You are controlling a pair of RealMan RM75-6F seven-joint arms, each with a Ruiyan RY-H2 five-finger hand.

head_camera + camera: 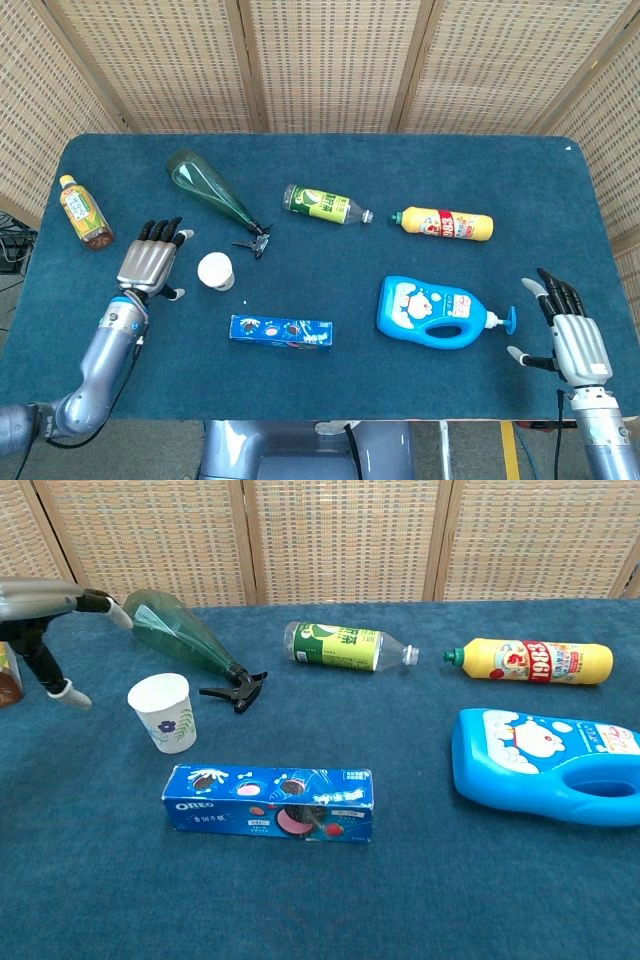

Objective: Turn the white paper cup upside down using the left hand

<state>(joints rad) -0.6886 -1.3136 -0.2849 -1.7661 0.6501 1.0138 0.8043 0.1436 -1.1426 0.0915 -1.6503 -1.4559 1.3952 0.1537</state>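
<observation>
Both hands spread, empty; left hand (pixel 150 262) near cup (pixel 215 270), chest view crops it.

Left hand (pixel 150 264) raised over the table, fingers extended and apart, holding nothing, forearm angled down-left, right hand (pixel 575 340) at the near-right edge, fingers spread, empty

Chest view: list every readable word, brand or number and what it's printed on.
"OREO" on the blue cookie box; its smaller print is too small to read.
Yellow bottle: "1983" on the red label.
Green-labelled bottle: characters not legible.
Blue detergent jug: cartoon picture only, text unreadable.
White paper cup: blue flower print, no text.
</observation>
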